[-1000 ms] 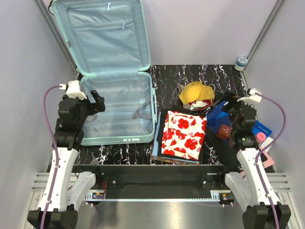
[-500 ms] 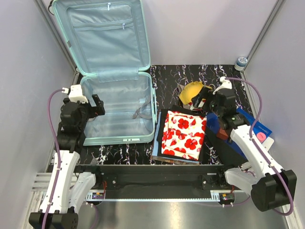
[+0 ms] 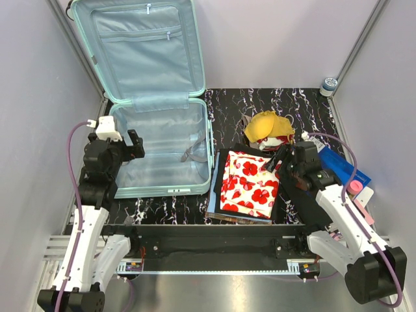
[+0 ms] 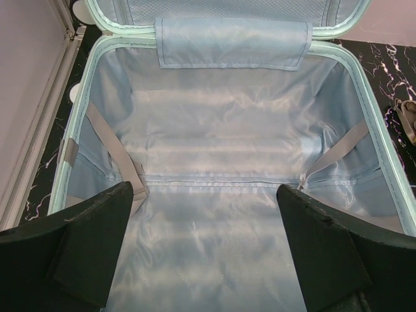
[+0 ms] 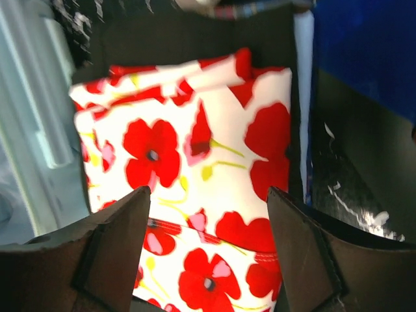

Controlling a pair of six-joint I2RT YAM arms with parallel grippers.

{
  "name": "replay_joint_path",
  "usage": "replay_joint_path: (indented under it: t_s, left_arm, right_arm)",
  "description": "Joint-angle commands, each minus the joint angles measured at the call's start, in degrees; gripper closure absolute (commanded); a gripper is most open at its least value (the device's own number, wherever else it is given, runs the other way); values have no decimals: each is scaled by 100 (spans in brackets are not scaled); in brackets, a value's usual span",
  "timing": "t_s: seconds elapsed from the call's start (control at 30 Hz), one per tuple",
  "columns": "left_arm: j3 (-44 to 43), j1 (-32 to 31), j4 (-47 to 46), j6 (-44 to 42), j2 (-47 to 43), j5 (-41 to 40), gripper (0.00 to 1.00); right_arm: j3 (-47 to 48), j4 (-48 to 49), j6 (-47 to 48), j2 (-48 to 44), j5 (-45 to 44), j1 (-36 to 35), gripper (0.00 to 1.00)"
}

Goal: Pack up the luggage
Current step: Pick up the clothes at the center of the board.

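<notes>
The mint-green luggage [image 3: 162,140] lies open at the left, its lid propped up at the back; its pale teal lining [image 4: 214,169] holds only loose grey straps. My left gripper [image 3: 133,144] hangs open and empty over the suitcase's left part [image 4: 205,253]. A folded white cloth with red poppies [image 3: 250,182] lies on a stack of dark folded clothes to the right of the suitcase. My right gripper [image 3: 278,160] is open and empty, just above the poppy cloth [image 5: 195,195] at its right side.
A yellow and red cap [image 3: 268,128] lies behind the poppy cloth. A flat blue box [image 3: 343,166] and a pink item [image 3: 354,188] lie at the right. A small round jar [image 3: 329,85] stands at the back right corner. Frame rails border the table.
My right arm has swung left and down from the blue box to the poppy cloth. The left gripper has shifted only slightly over the suitcase.
</notes>
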State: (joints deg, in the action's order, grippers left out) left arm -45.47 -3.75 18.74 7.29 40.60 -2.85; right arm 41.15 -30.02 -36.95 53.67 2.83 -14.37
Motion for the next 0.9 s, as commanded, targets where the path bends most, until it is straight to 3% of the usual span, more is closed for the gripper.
replay_joint_path:
  t_s: [0.0,0.4,0.87]
  left_arm:
    - [30,-38,-318,-105,9,-31,1]
    - [30,-56,-310,-114,80,57,1]
    - [30,-65,-310,-140,80,-14,1]
  right_arm:
    - [-282,-346,-330,56,244,-31,22]
    - [-608,-373,-357,179,385,-39,24]
    - [-363,-452,-366,135,745,-39,41]
